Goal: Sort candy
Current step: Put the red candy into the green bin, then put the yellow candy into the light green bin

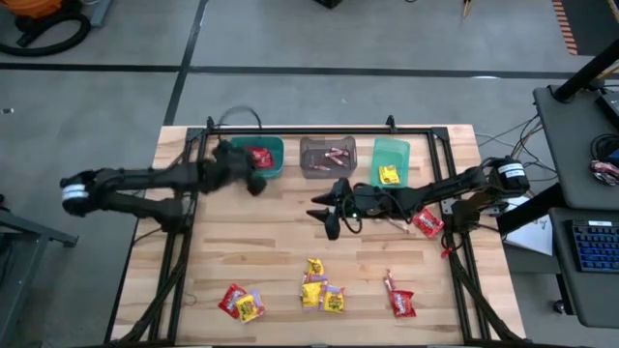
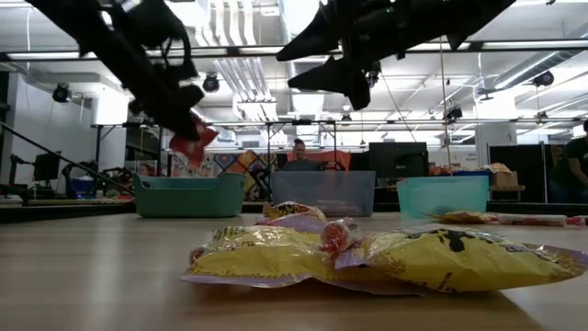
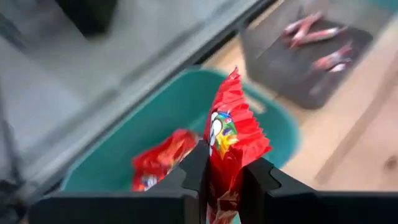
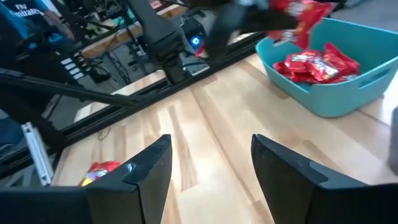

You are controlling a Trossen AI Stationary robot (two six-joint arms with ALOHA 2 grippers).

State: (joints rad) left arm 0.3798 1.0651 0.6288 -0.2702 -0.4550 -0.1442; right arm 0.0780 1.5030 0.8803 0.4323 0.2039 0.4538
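Left end effector clenched on a red packet, held above the teal bin at the table's far edge toward its left corner; more red packets lie inside. Right end effector released and empty, over mid-table in front of the grey bin holding pinkish sticks. Green bin holds a yellow packet. Loose candy lies along the near edge.

Light source: ceiling lamps, bright, glaring in the low view.
Brightness: desk evenly lit, shadows soft.
Blur: left arm smeared by motion; teal bin and room behind defocused.
Focus: nearest yellow packets sharp.
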